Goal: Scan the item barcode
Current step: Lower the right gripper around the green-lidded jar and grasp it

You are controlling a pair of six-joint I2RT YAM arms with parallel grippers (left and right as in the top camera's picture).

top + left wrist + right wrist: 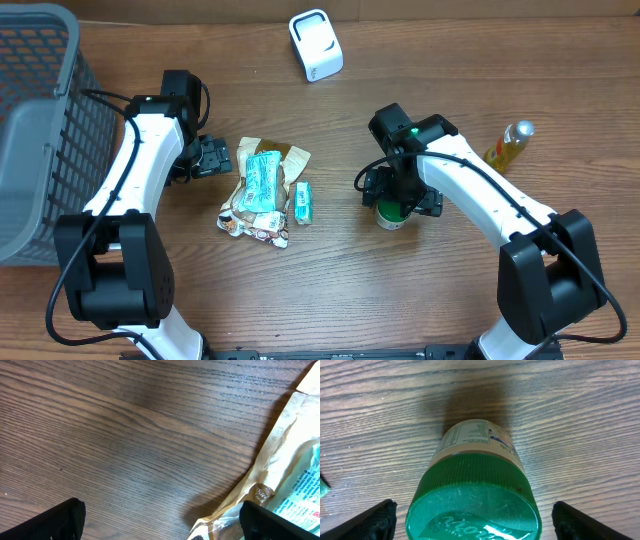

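Note:
A jar with a green lid (391, 214) stands upright on the wooden table, right of centre. My right gripper (401, 193) hangs over it, open. In the right wrist view the lid (475, 505) sits between the two fingertips (375, 520) with a gap on each side, and the printed label (470, 436) shows below it. No barcode is plain to see. The white scanner (316, 45) stands at the back. My left gripper (213, 157) is open beside a pile of snack packets (262, 187), with one fingertip (280, 522) over the tan packet (285, 445).
A grey mesh basket (40, 120) fills the left edge. A yellow oil bottle (508, 145) stands at the right. A small green packet (303, 202) lies between the pile and the jar.

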